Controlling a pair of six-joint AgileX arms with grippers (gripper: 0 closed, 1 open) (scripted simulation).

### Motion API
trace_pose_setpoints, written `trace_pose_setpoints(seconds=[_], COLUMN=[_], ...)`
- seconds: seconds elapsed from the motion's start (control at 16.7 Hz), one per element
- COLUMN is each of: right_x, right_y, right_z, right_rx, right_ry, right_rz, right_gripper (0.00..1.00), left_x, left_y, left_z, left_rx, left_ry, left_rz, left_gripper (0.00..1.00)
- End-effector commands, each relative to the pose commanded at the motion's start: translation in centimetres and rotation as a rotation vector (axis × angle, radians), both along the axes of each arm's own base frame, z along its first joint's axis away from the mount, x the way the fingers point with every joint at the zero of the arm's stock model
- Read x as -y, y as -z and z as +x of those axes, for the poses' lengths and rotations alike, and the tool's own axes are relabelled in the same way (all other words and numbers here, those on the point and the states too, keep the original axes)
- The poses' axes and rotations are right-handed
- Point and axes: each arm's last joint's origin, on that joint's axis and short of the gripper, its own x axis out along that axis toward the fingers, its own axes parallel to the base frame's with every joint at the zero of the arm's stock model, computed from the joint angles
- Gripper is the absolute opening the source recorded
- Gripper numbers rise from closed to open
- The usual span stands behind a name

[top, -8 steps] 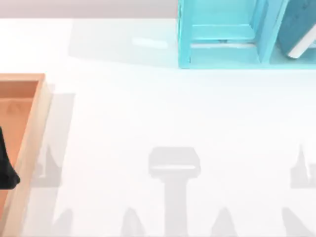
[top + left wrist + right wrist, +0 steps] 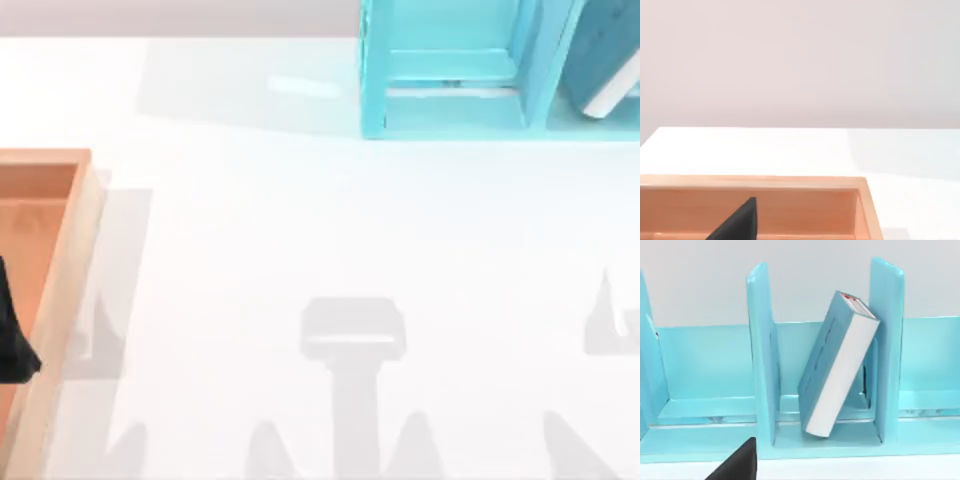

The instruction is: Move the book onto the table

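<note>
Right arm's shadow shifted left, book (image 2: 837,365) tilted in shelf (image 2: 762,360), seemingly cropped overhead.

The book (image 2: 826,365) had a teal-blue cover with dark marks, white-grey page edges and a small red mark at its top corner. The shelf (image 2: 760,355) around it was a lighter cyan. The bench (image 2: 330,230) was plain glossy white with soft grey shadows. The tray (image 2: 60,290) was orange-brown wood with a paler rim. The left pincer (image 2: 12,345) was black.
</note>
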Motion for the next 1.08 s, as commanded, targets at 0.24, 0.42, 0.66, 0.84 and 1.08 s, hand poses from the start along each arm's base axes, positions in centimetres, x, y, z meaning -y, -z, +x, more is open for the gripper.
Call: trace_pose_setpoints(seconds=[0.24,0.42,0.66,0.84,1.08], right_x=[0.1,0.4,1.0,1.5,2.3], right_y=[-2.3,-3.4,-2.6,-0.2,4.1], right_z=[3.5,7.7,14.1,18.6,23.0], right_rx=[-0.042,-0.060,-0.081,-0.098,-0.113], right_ry=[-0.019,-0.028,-0.034,-0.042,-0.045], right_rz=[0.059,0.111,0.184,0.237,0.296], right_gripper=[1.00,1.00,1.00,1.00,1.00], left_x=[0.0,0.0,0.0,0.0,0.0], left_y=[0.0,0.0,0.0,0.0,0.0], left_z=[0.0,0.0,0.0,0.0,0.0], left_rx=[0.000,0.000,0.000,0.000,0.000], left_ry=[0.000,0.000,0.000,0.000,0.000], left_rz=[0.000,0.000,0.000,0.000,0.000], left_gripper=[1.00,1.00,1.00,1.00,1.00])
